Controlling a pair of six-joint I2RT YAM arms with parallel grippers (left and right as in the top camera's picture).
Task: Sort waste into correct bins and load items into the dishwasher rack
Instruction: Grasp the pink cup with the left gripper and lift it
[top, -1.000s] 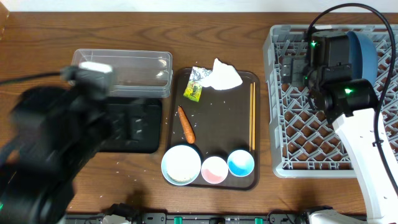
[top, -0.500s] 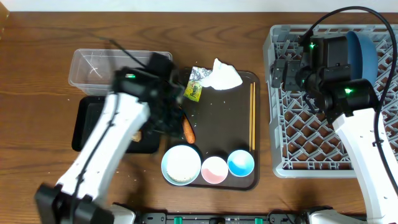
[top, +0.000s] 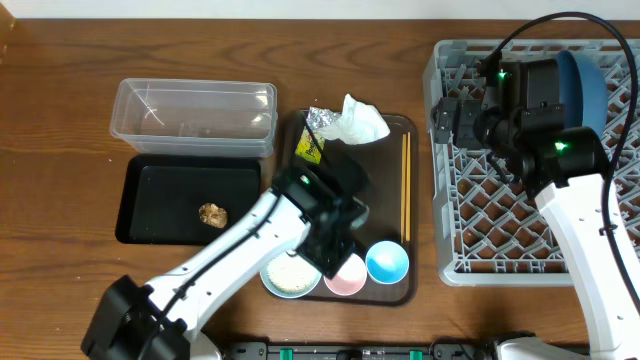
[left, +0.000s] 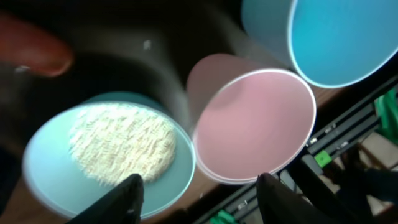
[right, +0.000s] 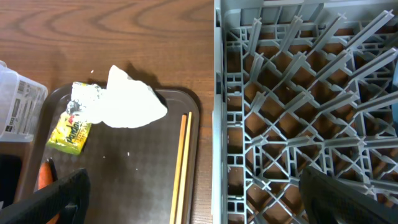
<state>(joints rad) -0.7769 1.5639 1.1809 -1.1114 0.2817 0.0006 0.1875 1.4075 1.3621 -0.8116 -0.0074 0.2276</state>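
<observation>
My left gripper (top: 328, 262) (left: 199, 186) is open and empty, low over the light-blue bowl (left: 112, 155) holding white rice grains (left: 118, 143) and the pink cup (left: 255, 124). The blue cup (top: 387, 262) stands to their right. The arm hides the carrot in the overhead view; an orange blur, probably the carrot (left: 31, 50), shows in the left wrist view. The tissue (top: 360, 122), wrapper (top: 312, 145) and chopsticks (top: 406, 185) lie on the brown tray. The brown lump (top: 212, 215) lies in the black tray (top: 150, 190). My right gripper (top: 450, 115) (right: 199, 199) is open over the left edge of the rack (top: 500, 230). The dark blue dish (top: 585, 85) stands in the rack.
The clear tub (top: 195, 115) stands behind the black tray. The brown serving tray (top: 385, 210) sits between the bins and the rack. A few white grains lie on the table in front of the black tray.
My left arm has swung from the black tray rightward to over the bowl and pink cup. The brown lump now shows in the black tray. My right arm has barely moved.
</observation>
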